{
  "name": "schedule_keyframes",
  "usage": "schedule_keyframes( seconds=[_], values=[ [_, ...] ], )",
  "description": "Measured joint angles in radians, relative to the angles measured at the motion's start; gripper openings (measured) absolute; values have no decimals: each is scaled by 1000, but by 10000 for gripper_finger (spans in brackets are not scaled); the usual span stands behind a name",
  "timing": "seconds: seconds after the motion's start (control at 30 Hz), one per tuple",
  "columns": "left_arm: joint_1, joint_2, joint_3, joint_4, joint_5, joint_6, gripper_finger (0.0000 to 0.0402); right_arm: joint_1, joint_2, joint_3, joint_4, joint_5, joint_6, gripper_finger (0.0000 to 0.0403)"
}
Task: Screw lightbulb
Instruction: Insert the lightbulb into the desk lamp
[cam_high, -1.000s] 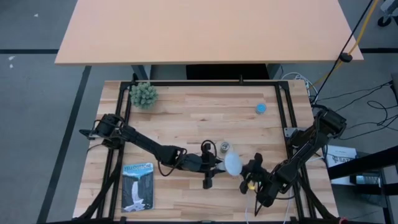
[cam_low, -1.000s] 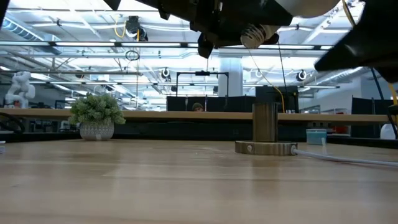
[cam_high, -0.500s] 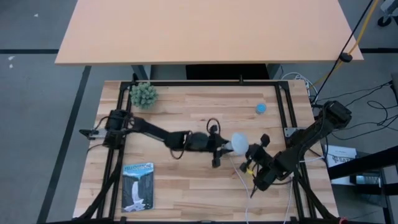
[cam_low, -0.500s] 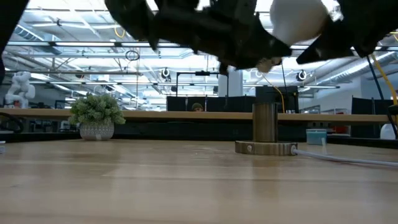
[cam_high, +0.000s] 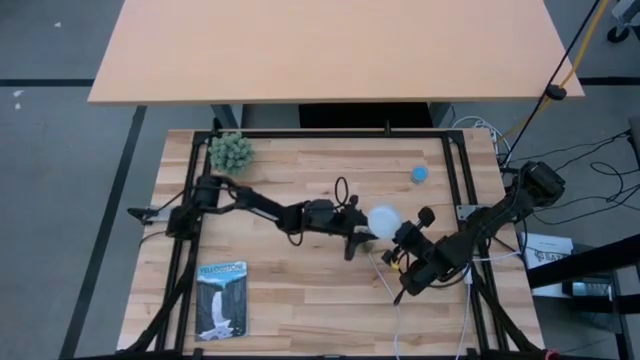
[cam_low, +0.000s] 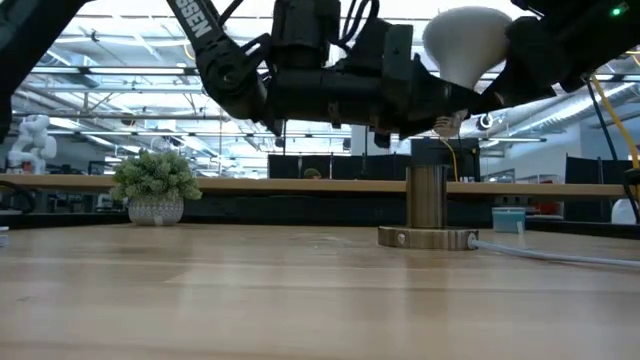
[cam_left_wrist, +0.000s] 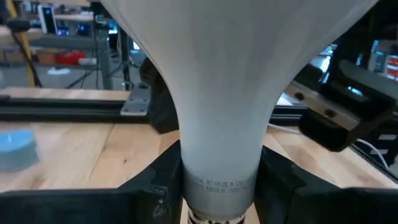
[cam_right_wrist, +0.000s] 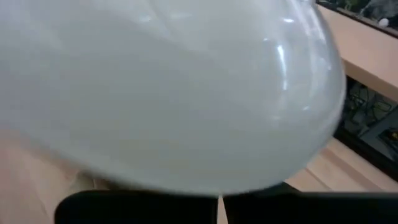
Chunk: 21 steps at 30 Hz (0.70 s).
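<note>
Above the middle of the table, your left gripper (cam_high: 362, 228) is clamped on the lightbulb (cam_high: 382, 217) at its neck, dome up. Right gripper (cam_high: 407, 240) sits against the dome; I cannot tell its grip. Centre the base over the socket (cam_low: 428, 197) before you lower.

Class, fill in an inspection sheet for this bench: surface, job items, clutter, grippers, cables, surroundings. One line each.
Surface: pale wooden plank table, dark metal frame round it.
Job's things: small white lightbulb held in the air, dome up; round metal socket stand on the table.
Clutter: small green potted plant, blue round object, waterfall picture card.
Grippers: left gripper shut on the lightbulb's neck; right gripper beside the dome, grip unclear.
Cables: white cord leaving the socket stand.
Surroundings: second bare tabletop behind; grey floor with loose black cables.
</note>
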Motion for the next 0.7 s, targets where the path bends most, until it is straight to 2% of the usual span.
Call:
schedule_keyframes(
  seconds=[0.17,0.3,0.43,0.5,0.63,0.7],
  values=[
    [-24,-1,0,-5,4,7,138,0,0,0,101,-4,-124,0],
    [-34,-1,0,-8,3,9,138,-1,0,0,179,-53,-224,0],
    [-36,-1,0,-23,-17,37,138,-2,1,0,185,-75,-238,0],
    [-36,-1,0,-28,-49,36,158,-3,1,0,191,-73,-238,0],
    [-31,3,0,-76,-113,37,228,-20,1,0,200,-73,-241,0],
    [-27,2,0,-89,-134,37,249,-40,0,0,223,-104,-282,0]
  ],
)
